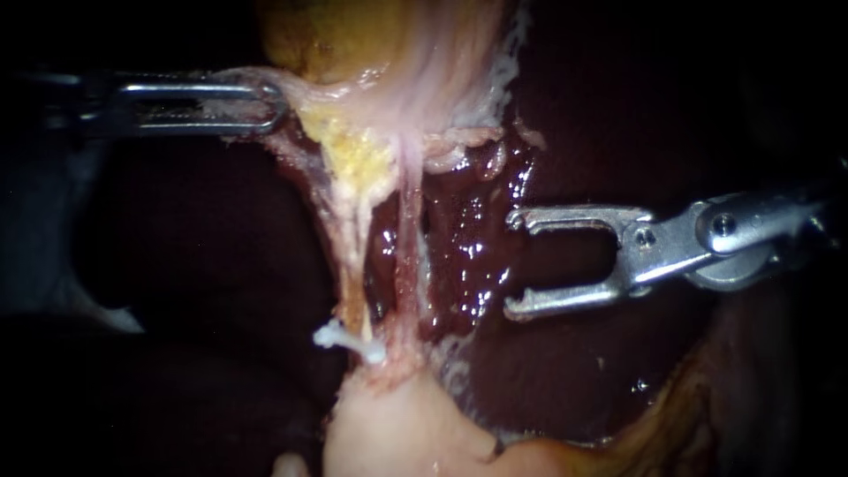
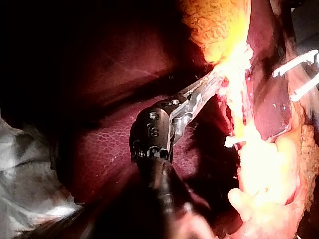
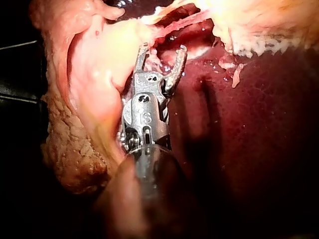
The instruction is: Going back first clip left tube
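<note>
1. The dark red liver (image 1: 565, 380) is the floor of the scene, wet and glistening just ahead of the right instrument (image 1: 514, 263).
2. Behind the left instrument's shaft, in its wrist camera, a crumpled grey sheet (image 2: 25, 164) lies past the liver's edge. The rest of the room is dark.
3. The yellowish gallbladder (image 1: 353, 35) sits beyond the left instrument (image 1: 269, 106). Two strands run from it to a lump of pale tissue (image 1: 397, 433): the left tube (image 1: 353, 256) and, just beside it, the right tube (image 1: 408, 238).
4. The left instrument's slotted jaws lie almost together, pinching a fold of the gallbladder's pale edge and holding it out sideways.
5. The right instrument's jaws stand wide open like a fork, with nothing gripped. Only liver shows through the gap.
6. A white clip (image 1: 349, 340) sits across the left tube at its far end from the gallbladder, close to the pale lump.
7. The clip is ahead of the right instrument's tips and off toward its lower jaw, not touching. The right tube and a wet strip of liver lie between them.
8. The clip is well apart from the left instrument, down the tube from its jaws.
</note>
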`<state>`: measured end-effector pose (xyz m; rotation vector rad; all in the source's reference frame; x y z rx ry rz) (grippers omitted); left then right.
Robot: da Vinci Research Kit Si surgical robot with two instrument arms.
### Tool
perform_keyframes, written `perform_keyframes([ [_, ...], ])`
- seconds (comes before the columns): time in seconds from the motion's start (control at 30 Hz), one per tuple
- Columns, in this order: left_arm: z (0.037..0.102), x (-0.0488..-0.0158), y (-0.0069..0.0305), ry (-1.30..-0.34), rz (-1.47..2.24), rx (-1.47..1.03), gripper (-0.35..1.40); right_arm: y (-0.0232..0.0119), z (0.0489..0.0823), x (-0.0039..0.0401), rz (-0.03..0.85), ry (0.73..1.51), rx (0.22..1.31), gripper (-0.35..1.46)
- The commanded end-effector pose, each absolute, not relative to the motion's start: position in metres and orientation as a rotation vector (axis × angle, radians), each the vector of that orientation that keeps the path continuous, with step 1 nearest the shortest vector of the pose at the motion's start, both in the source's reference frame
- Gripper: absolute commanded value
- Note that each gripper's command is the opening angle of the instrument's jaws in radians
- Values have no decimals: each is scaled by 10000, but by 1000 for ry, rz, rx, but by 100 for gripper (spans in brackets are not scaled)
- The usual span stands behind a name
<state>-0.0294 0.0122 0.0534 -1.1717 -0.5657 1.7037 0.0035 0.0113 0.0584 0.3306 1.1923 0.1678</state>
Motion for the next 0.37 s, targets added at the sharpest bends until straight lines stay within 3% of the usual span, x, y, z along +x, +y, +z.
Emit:
perform_keyframes([
  [0.03,536,-294,122,-567,1706,-1171,-35,113,584,35,168,1192,331,50],
  [0.37,535,-292,123,-571,1708,-1169,-35,113,583,36,164,1195,338,50],
])
